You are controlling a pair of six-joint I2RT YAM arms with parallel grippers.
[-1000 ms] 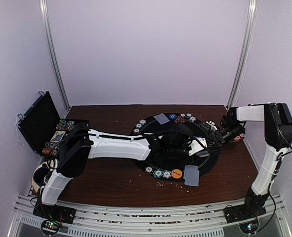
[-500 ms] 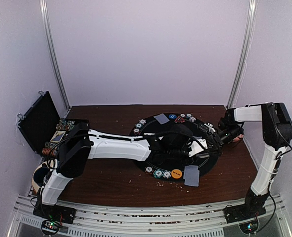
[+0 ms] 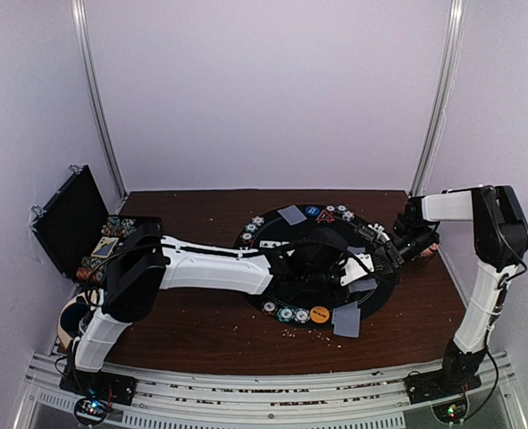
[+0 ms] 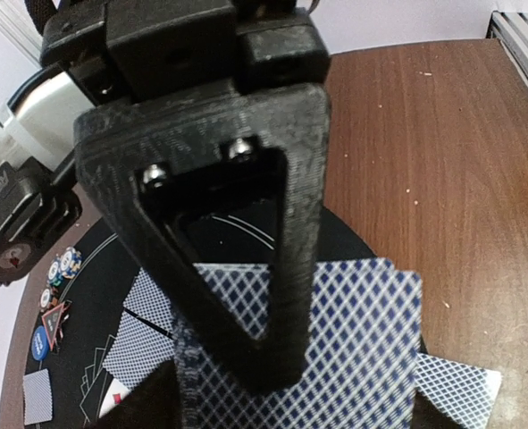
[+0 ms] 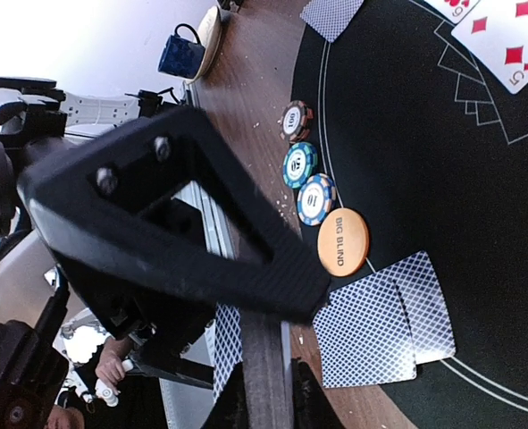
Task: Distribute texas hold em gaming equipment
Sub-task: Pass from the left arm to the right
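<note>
— Judging from the mat, you are somewhere in the middle of the deal. At its near edge you already have three striped chips, the orange disc and a pair of face-down cards. At the far edge lie a single card, the blue disc, the red triangle marker and some small chips.

— Yes, and you have face-up cards in the middle too. But the far seat seems to need a second card. The right side I cannot see, because your arms cover it.

— Your left pincer has a stack of cards between its jaws, above the mat. Whether the jaws press on it, I cannot tell.

— Your right pincer is close by, jaws almost together, with a strip of patterned card back beside its fingers. Whether it holds that card, I cannot tell either. You have cards left to deal, I believe.
</note>
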